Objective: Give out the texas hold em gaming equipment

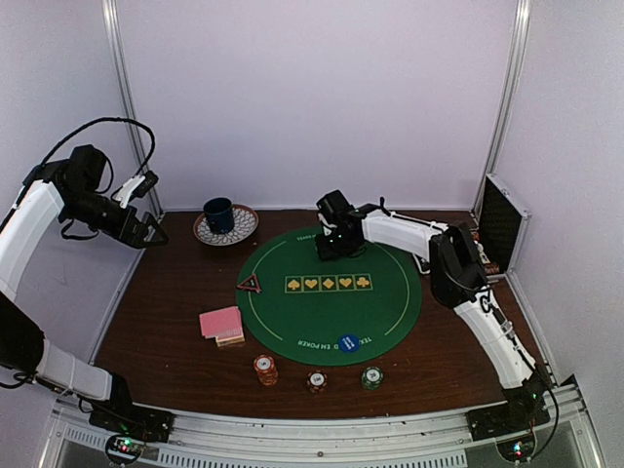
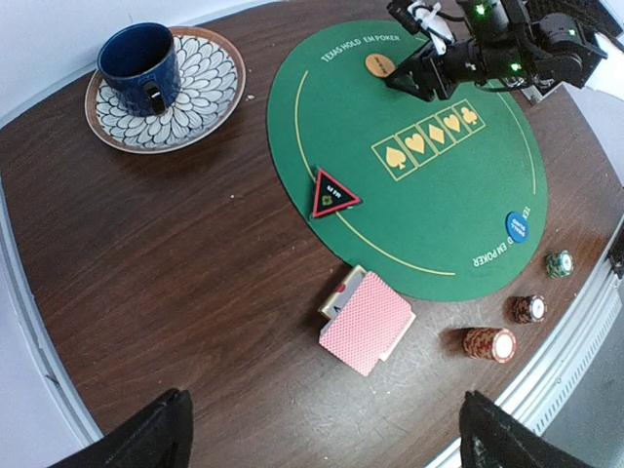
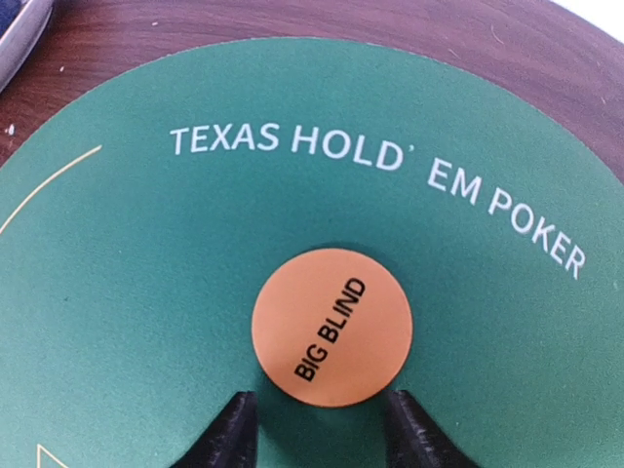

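Lying flat on the mat point(image 3: 146, 292), the orange button point(image 3: 331, 327) looks thin, stiff, light (likely slippery); pinch its rim. Right gripper point(image 3: 322, 429) half-open, left gripper point(image 2: 322, 434) wide, both empty.

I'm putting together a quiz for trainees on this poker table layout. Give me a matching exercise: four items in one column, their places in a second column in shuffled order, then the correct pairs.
Items
1. orange button
2. blue button
3. triangular marker
4. pink-backed cards

Places
A. on bare wood, left of the green mat
B. at the mat's left edge
C. far side of the mat, at the fingers of the right gripper
D. near side of the mat, beside the printed lettering

Pairs: 1-C, 2-D, 3-B, 4-A
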